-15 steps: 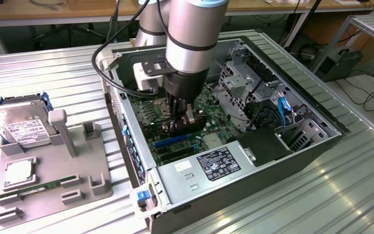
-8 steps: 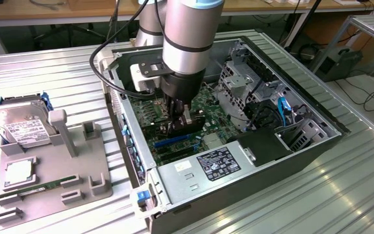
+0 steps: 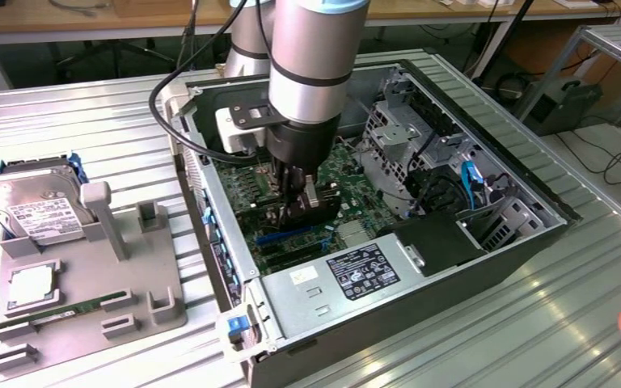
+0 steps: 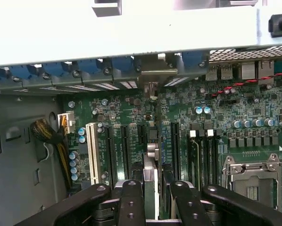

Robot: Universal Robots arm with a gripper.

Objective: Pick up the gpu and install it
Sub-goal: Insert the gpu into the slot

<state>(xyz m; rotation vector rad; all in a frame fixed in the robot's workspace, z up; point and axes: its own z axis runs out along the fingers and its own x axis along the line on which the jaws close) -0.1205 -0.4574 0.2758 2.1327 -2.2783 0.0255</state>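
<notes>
1. The gripper (image 3: 302, 212) hung low inside the open computer case (image 3: 526, 234), directly over the green motherboard (image 3: 338, 174).
2. Its fingers (image 4: 131, 202) stood partway apart and were clamped on the gpu (image 4: 150, 160), which sat edge-on between them.
3. In the wrist view the card's thin edge ran from the claw toward 12 o'clock, ending at the rear bracket openings (image 4: 150, 70) of the case.
4. That long axis lay parallel to the expansion slots (image 4: 124, 146), with the white slot (image 4: 91, 153) off at about 9 o'clock from the card.
5. The card appeared to hang straight below the claw, lined up over a dark slot; whether it had touched the slot could not be told.
6. In the exterior view, a hard drive (image 3: 30, 202) rested on the gray parts holder (image 3: 84, 307) at 9 o'clock from the case.
</notes>
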